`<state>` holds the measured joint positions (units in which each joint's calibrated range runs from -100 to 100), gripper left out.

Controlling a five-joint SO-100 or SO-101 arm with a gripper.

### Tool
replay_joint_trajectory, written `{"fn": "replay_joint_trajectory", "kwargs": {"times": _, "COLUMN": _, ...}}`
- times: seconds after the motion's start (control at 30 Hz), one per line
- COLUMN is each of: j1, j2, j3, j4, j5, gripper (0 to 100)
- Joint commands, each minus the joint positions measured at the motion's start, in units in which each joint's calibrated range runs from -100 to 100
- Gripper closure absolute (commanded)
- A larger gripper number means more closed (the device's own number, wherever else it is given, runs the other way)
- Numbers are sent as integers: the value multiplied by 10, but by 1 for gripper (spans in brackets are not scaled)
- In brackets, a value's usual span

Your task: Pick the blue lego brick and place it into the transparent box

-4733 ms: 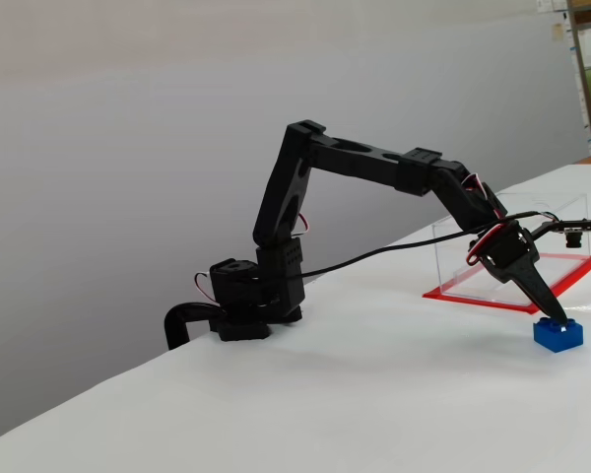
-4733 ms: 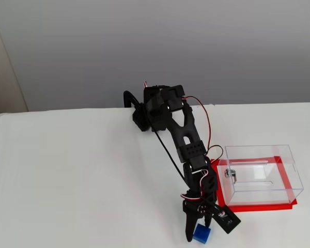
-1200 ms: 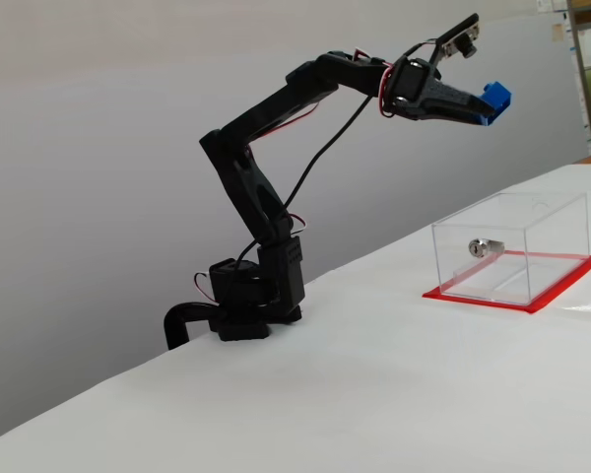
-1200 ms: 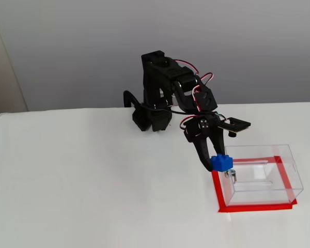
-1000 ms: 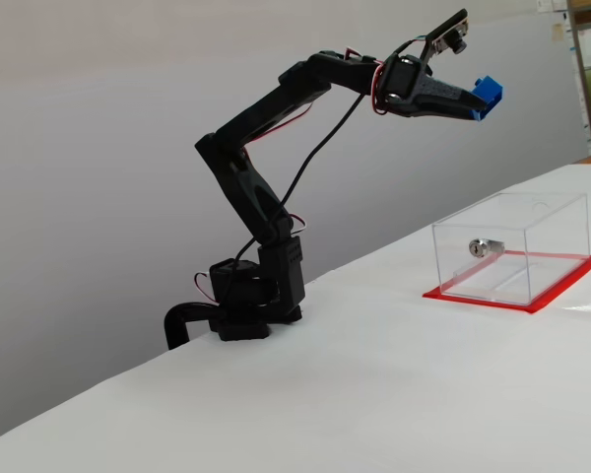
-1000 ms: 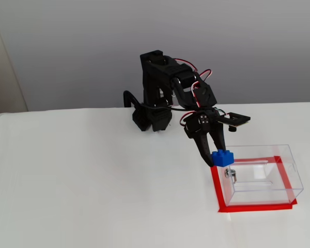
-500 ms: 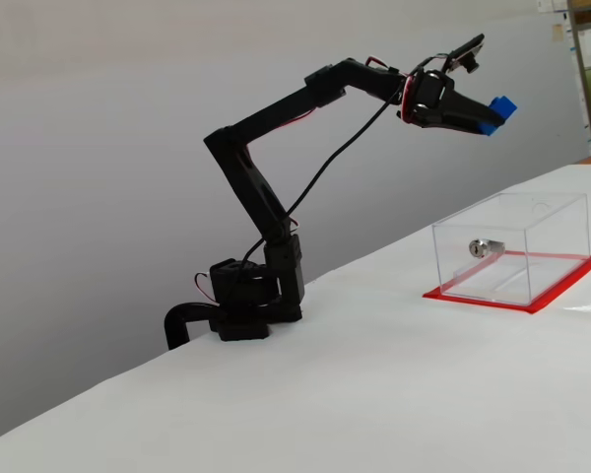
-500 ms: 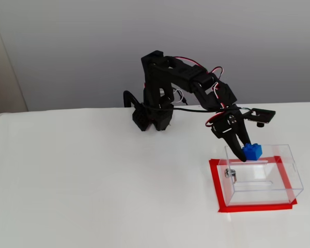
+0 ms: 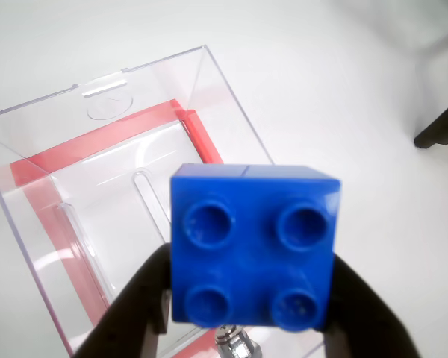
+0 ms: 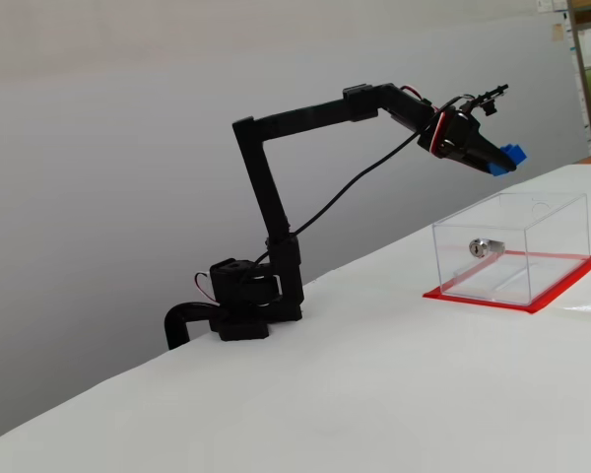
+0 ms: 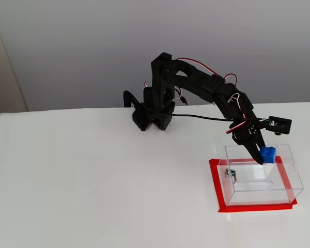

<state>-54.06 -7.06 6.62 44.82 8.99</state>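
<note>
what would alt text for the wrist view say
A blue lego brick, four studs facing the camera, is clamped between the black fingers of the gripper above the open top of the transparent box. The box looks empty, has red edging around its base and sits on a white table.

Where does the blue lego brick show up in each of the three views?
Wrist view: the blue lego brick fills the lower centre, studs toward the camera, held between the black fingers.
A fixed view: upper right, at the arm's tip, above the box.
Another fixed view: right of centre, over the box.
Shared landmark: the transparent box on its red base.
</note>
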Motion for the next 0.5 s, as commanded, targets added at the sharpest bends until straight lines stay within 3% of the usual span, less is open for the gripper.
{"fn": "replay_joint_trajectory", "kwargs": {"times": 0.0, "j1": -8, "j2": 10, "j3": -27, "j4": -26, "j5": -1, "gripper": 86}}
{"fn": "replay_joint_trajectory", "kwargs": {"times": 0.37, "j1": -12, "j2": 22, "j3": -26, "j4": -29, "j5": -22, "gripper": 86}}
{"fn": "replay_joint_trajectory", "kwargs": {"times": 0.47, "j1": -12, "j2": 22, "j3": -26, "j4": -27, "j5": -22, "gripper": 78}}
